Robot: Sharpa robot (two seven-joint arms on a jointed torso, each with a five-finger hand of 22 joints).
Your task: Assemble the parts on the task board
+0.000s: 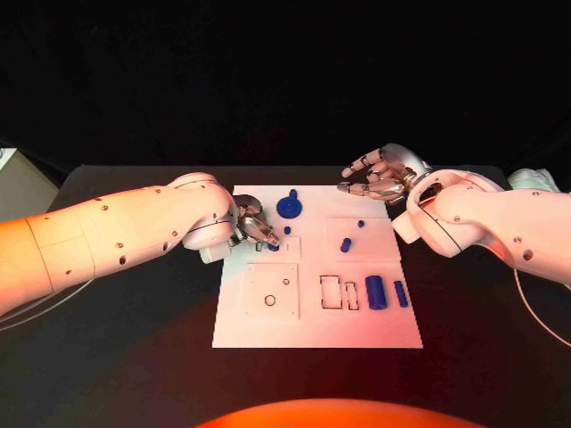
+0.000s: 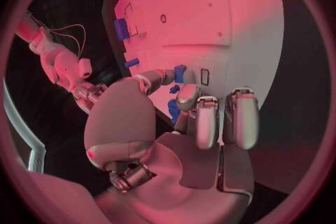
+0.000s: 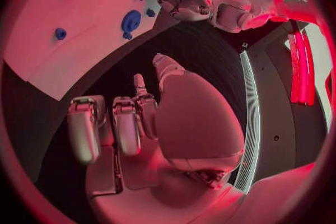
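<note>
Left hand point(image 1: 255, 227) pinches a small blue part point(image 2: 179, 73) over the task board point(image 1: 318, 325), by its left slots. Right hand point(image 1: 378, 176) hovers empty, fingers apart, off the board's far right corner. Risk: part looks thinly held and may tilt and jam or drop.

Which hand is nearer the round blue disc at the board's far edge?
Left. The left hand is over the board just beside the round blue disc; the right hand hovers off the board's far corner, farther away.

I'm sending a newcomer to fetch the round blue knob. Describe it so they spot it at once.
Start at the white board on the black table. Go to its far edge, left of centre. The knob there is a wide round disc, the largest blue piece at that edge; its neighbours are small pegs.
</note>
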